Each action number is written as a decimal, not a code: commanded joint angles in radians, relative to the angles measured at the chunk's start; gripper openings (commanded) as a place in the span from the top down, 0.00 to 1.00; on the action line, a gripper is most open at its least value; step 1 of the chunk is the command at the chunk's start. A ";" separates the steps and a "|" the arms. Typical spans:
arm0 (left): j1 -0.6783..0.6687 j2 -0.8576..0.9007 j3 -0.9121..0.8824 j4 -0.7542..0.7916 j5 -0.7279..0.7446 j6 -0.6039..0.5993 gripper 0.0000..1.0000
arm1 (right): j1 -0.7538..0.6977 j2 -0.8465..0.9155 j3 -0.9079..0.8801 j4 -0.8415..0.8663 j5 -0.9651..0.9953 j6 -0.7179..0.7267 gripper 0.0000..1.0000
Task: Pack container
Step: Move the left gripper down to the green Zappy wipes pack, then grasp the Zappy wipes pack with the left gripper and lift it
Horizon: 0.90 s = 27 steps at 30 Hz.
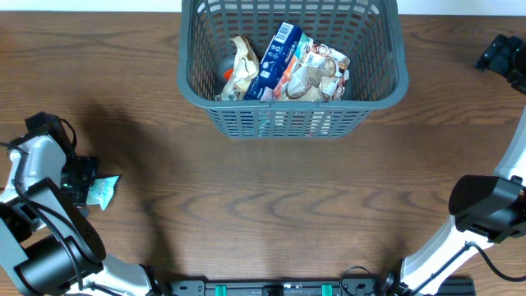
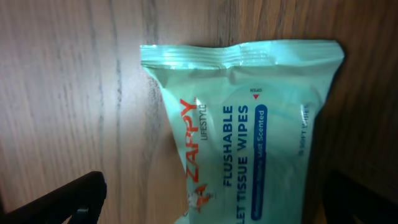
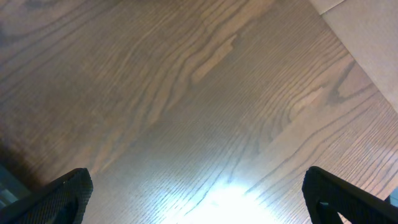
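Now | step: left tool (image 2: 214, 186), jaws apart, over wipes pack (image 2: 249, 106) | right tool (image 3: 196, 180) apart too | next: clamp pack, carry to container (image 1: 288, 122).

table (image 1: 271, 189): wood, visible grain, smooth w/ low sheen | container (image 1: 288, 123): plastic, matt, slotted | wipes pack (image 2: 249, 118), far left of container: thin plastic film, glossy, crimped seal | snack packets (image 1: 320, 70) in container: glossy crinkled film
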 commanded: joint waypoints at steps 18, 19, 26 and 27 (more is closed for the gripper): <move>0.003 0.008 -0.097 0.104 0.042 0.026 0.67 | -0.003 -0.005 -0.003 -0.001 0.014 0.011 0.01; 0.003 0.008 -0.097 0.104 0.042 0.026 0.78 | -0.003 -0.005 -0.003 -0.001 0.014 0.010 0.01; 0.003 0.007 -0.097 0.104 0.042 0.027 0.94 | -0.003 -0.005 -0.003 -0.001 0.014 0.010 0.01; 0.003 0.007 -0.097 0.104 0.043 0.031 0.94 | -0.003 -0.005 -0.003 -0.001 0.014 0.010 0.01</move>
